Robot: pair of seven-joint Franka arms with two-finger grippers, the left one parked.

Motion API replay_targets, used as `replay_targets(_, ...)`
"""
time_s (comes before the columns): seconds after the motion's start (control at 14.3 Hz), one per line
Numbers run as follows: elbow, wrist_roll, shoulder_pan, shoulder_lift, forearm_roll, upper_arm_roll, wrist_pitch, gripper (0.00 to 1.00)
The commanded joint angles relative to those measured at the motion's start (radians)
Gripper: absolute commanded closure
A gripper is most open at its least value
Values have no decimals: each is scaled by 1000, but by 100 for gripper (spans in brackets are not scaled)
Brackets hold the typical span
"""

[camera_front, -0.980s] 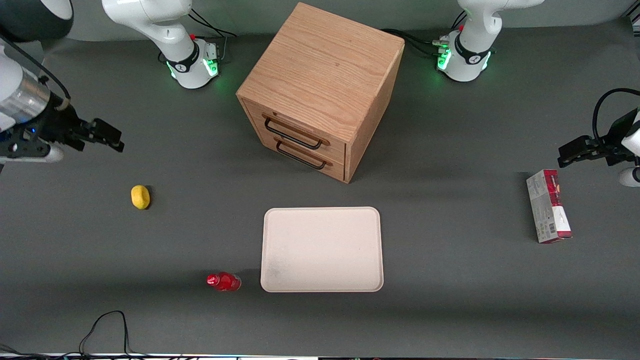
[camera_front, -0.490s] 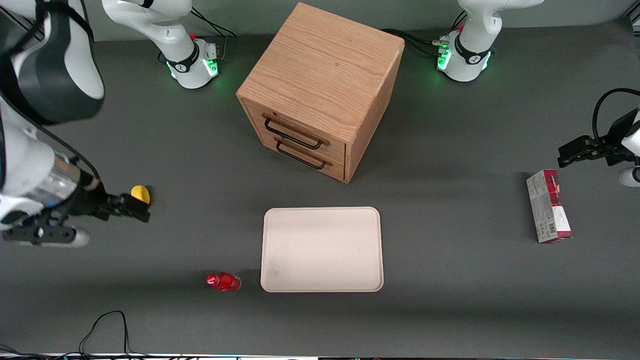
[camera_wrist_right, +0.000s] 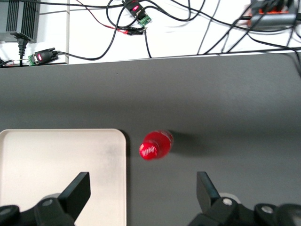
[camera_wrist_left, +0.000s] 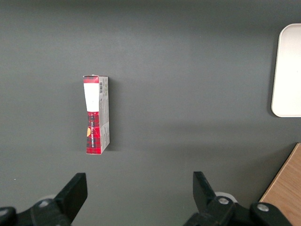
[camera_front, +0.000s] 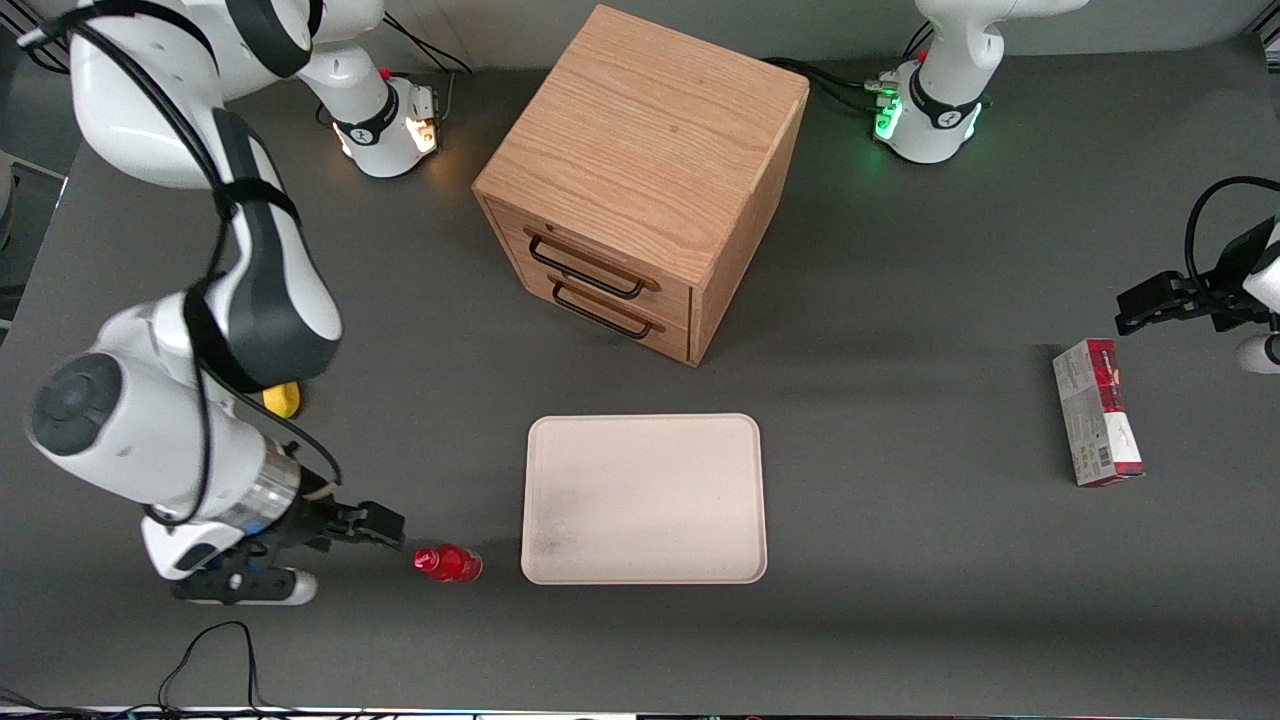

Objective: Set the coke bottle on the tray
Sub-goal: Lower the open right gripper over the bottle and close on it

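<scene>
The coke bottle (camera_front: 448, 563) (camera_wrist_right: 156, 145), tiny with a red cap and red label, stands on the dark table just off the tray's short edge, apart from it. The cream-white tray (camera_front: 645, 498) (camera_wrist_right: 61, 174) lies flat with nothing on it, nearer the front camera than the drawer box. My right gripper (camera_front: 383, 527) (camera_wrist_right: 142, 184) hovers open beside the bottle, toward the working arm's end of the table and a little farther from the front camera. Its fingers hold nothing; in the right wrist view the bottle lies ahead of the fingertips, not between them.
A wooden drawer box (camera_front: 640, 180) with two black handles stands mid-table. A yellow lump (camera_front: 283, 401) peeks out from under my right arm. A red-and-grey carton (camera_front: 1097, 412) (camera_wrist_left: 96, 115) lies toward the parked arm's end. A cable (camera_front: 215, 650) loops by the front edge.
My right arm has swung toward the front camera, from above the yellow lump down to beside the coke bottle. Bottle and tray have not moved.
</scene>
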Motion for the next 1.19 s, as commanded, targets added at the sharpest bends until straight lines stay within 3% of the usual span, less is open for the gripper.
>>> replay_targets(0.0, 61, 17, 2, 88, -59, 35, 29, 0)
replay_targets(0.21, 54, 12, 5, 142, -151, 64, 33, 1)
replay_targets(0.77, 5, -5, 9, 191, -157, 64, 158, 5)
replay_targets(0.91, 5, -6, 9, 193, -157, 64, 158, 11)
replay_targets(0.98, 3, -6, 9, 194, -159, 64, 158, 18)
replay_targets(1.12, -12, -5, 7, 193, -159, 64, 158, 44)
